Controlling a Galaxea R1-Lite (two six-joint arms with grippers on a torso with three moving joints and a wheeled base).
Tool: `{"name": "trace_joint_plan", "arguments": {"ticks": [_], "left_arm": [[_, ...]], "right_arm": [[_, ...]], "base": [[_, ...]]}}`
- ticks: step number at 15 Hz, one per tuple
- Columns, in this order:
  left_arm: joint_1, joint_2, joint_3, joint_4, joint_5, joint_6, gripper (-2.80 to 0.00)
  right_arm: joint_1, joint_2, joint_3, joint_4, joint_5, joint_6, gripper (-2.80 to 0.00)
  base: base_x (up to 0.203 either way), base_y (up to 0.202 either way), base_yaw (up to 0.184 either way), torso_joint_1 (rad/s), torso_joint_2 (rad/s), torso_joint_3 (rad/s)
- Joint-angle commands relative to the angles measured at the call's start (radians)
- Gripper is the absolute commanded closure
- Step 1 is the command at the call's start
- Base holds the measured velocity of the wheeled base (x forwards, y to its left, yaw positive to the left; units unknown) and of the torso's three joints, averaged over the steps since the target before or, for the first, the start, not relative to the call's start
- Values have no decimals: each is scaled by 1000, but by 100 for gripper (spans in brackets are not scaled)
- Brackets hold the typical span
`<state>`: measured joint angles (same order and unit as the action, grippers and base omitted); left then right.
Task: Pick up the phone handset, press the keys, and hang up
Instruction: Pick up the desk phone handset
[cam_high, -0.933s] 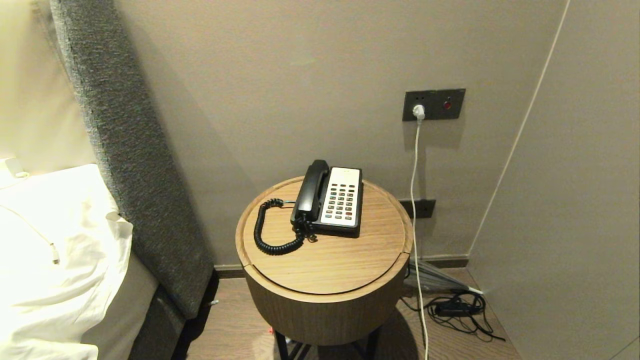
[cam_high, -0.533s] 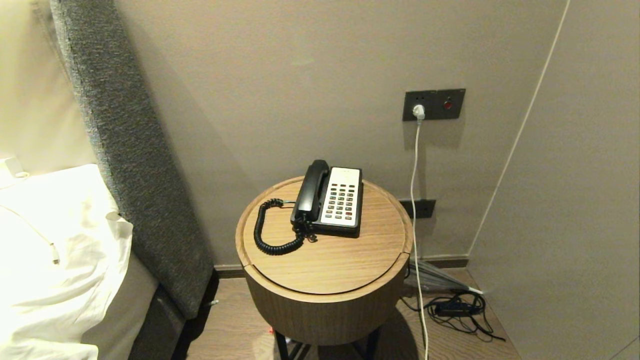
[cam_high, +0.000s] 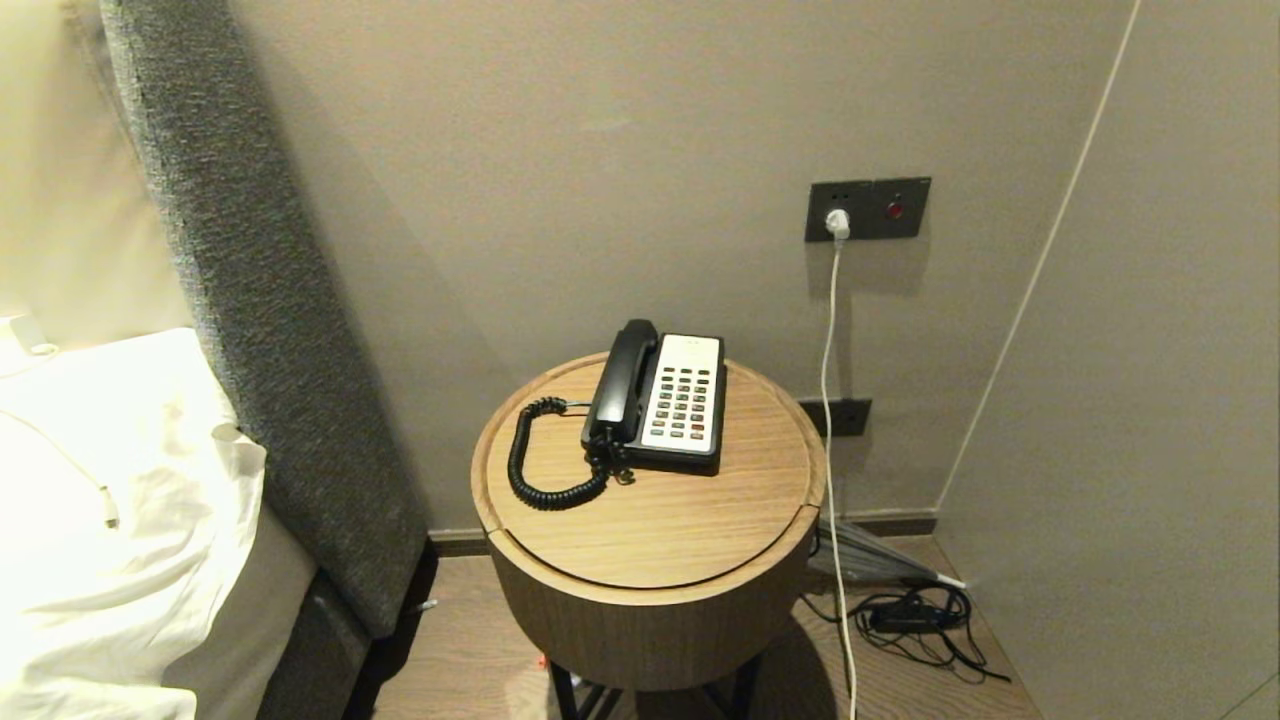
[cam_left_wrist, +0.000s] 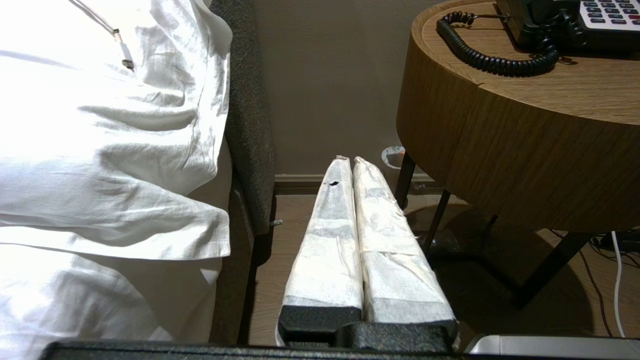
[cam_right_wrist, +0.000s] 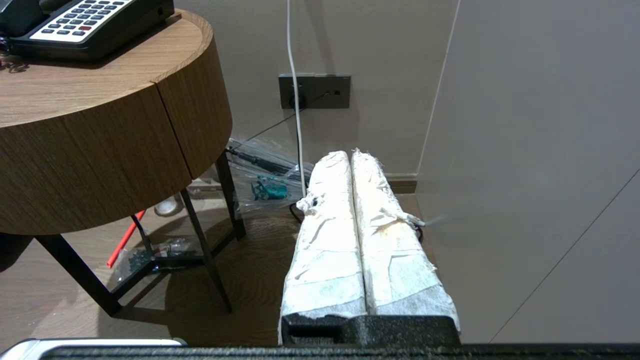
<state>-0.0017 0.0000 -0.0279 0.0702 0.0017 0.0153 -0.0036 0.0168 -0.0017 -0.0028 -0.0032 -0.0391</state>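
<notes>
Phone handset (cam_high: 622, 380) cradled, long axis toward wall

A round wooden table (cam_high: 650, 540) beside a white-sheeted bed (cam_high: 110, 500).

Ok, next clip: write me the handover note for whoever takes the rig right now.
Left tool: shut, empty, low beside the bed, below the tabletop.
Right tool: shut, empty, low to the right of the table, near the wall.
Phone handset: on its cradle, on the left side of the phone base, on the round wooden table; coiled cord loops on the tabletop to its left.
Keys: untouched, facing up.
Done: nothing.
Left: lift the handset, press the keys, hang up.
</notes>
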Motion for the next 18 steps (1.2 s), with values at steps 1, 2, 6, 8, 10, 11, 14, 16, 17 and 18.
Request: {"name": "trace_joint_plan", "arguments": {"ticks": [1, 2, 6, 8, 10, 11, 14, 16, 17, 18], "left_arm": [[0, 2, 0, 1, -1, -5, 0], [0, 2, -1, 2, 0, -6, 0], [0, 2, -1, 2, 0, -24, 0], [0, 2, -1, 2, 0, -29, 0], [0, 2, -1, 2, 1, -29, 0], [0, 2, -1, 2, 0, -28, 0], [0, 2, -1, 2, 1, -28, 0], [0, 2, -1, 2, 1, -28, 0], [1, 2, -1, 2, 1, -28, 0], [0, 2, -1, 2, 1, -28, 0]], "right_arm": [[0, 1, 0, 0, 0, -1, 0], [1, 1, 0, 0, 0, -1, 0], [-1, 0, 0, 0, 0, -1, 0], [1, 0, 0, 0, 0, -1, 0], [0, 0, 0, 0, 0, -1, 0], [1, 1, 0, 0, 0, -1, 0], [-1, 1, 0, 0, 0, -1, 0], [0, 0, 0, 0, 0, -1, 0], [1, 0, 0, 0, 0, -1, 0], [-1, 0, 0, 0, 0, -1, 0]], "base": [[0, 0, 0, 2, 4, -27], [0, 0, 0, -1, 4, -95], [0, 0, 0, 2, 1, -180], [0, 0, 0, 0, 5, -205], [0, 0, 0, 4, 7, -197], [0, 0, 0, 6, 2, -203], [0, 0, 0, 1, 2, -197], [0, 0, 0, 1, 2, -198], [0, 0, 0, 2, 2, -199], [0, 0, 0, 2, 5, -195]]}}
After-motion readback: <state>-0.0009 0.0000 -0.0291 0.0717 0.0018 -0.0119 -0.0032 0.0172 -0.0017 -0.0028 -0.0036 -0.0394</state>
